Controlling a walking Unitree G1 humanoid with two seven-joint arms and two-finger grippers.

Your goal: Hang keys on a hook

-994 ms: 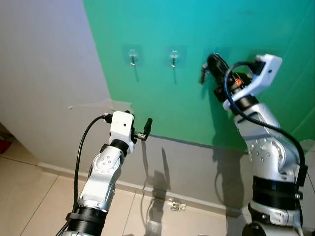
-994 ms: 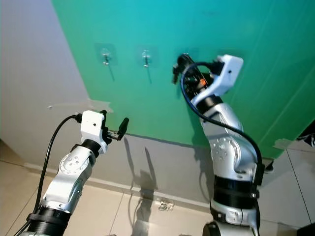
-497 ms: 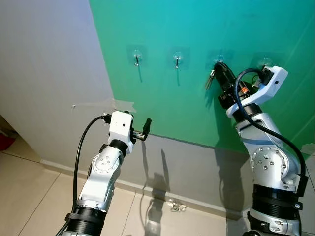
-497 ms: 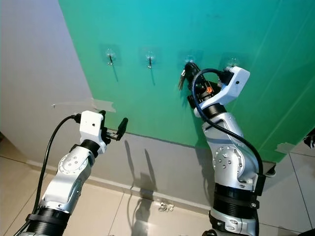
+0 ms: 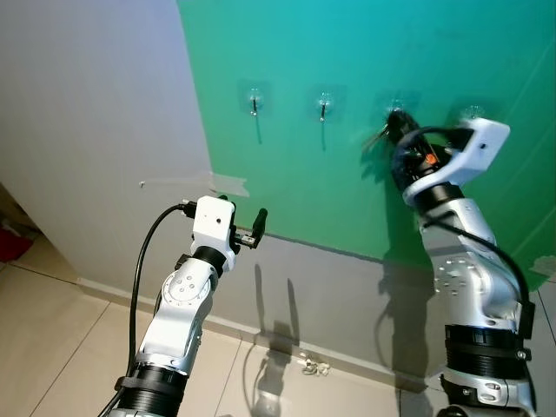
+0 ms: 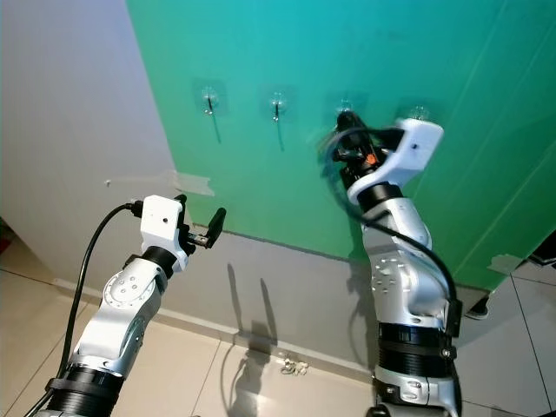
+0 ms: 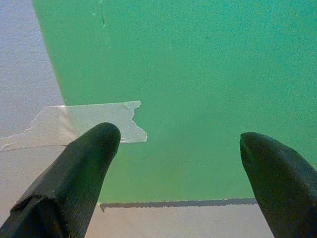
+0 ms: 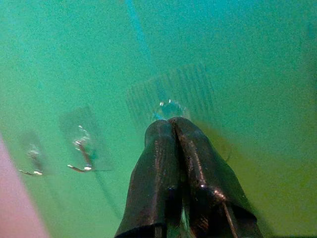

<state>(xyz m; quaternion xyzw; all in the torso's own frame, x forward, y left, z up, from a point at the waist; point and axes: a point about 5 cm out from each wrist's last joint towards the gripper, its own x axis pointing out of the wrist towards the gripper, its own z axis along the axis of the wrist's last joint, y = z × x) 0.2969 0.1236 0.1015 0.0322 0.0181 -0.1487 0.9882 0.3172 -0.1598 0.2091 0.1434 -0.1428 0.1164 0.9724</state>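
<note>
Your right end effector (image 5: pixel 393 132) pinches the keys (image 5: pixel 375 139), fingers pressed together, tips just under the third hook (image 8: pixel 168 105) on the green wall (image 5: pixel 365 52). The keys dangle beside them. Your left end effector (image 7: pixel 178 163) hovers spread, well apart.

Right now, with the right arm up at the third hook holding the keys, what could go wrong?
1. The right gripper is pinched shut on the keys right at the third hook, and the fingers cover it, so the ring could miss the hook.
2. If the jaws open before the ring catches, the keys would likely drop to the floor.
3. The hook is stuck on by a clear pad, so pushing on it might peel it off the green wall.
</note>
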